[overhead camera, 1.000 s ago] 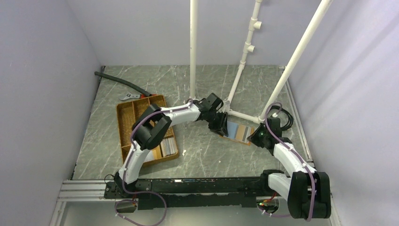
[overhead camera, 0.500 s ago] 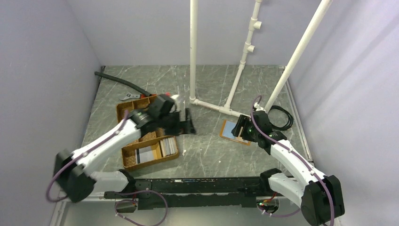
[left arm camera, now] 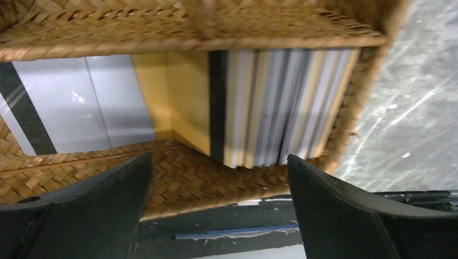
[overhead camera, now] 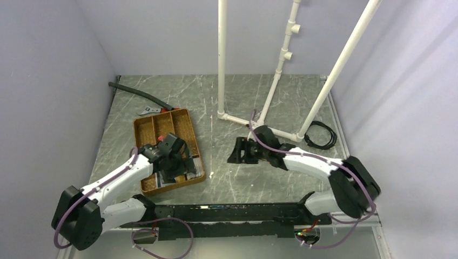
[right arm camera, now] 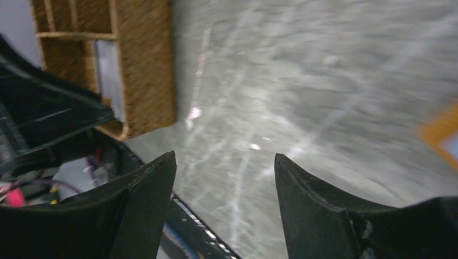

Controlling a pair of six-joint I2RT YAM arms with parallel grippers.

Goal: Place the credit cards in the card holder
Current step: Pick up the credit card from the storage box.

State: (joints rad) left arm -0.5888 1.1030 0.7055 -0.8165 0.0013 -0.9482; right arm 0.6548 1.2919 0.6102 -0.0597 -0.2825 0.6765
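**A:** How far along is this, from the grey marbled desk [overhead camera: 227, 181] down?

**B:** Not far, I judge; the large brown woven divided tray [overhead camera: 181, 125] on the desk's left side holds nearly everything; most of the work is left.

**A:** And the arms?

**B:** The left gripper [left arm camera: 219, 162] hangs over the tray's near compartment, jaws spread wide and empty; the right gripper [right arm camera: 224, 159] hovers over bare desk near the middle, also wide apart and holding nothing.

**A:** Where is the small flat orange-tan card holder [right arm camera: 435, 128]?

**B:** On the desk at the right edge of the right wrist view; the right arm hides it from above; a pale blue patch lies inside its orange border, perhaps one card on or in it, but the blur is too heavy to say.

**A:** And the thin white, grey and light blue credit cards [left arm camera: 281, 108]?

**B:** A whole row stands on edge in the tray's near-right corner, directly ahead of the left gripper; a yellow card and a flat grey card with a black stripe [left arm camera: 81, 102] lie beside it; none is gripped; each has yet to cross to the holder.
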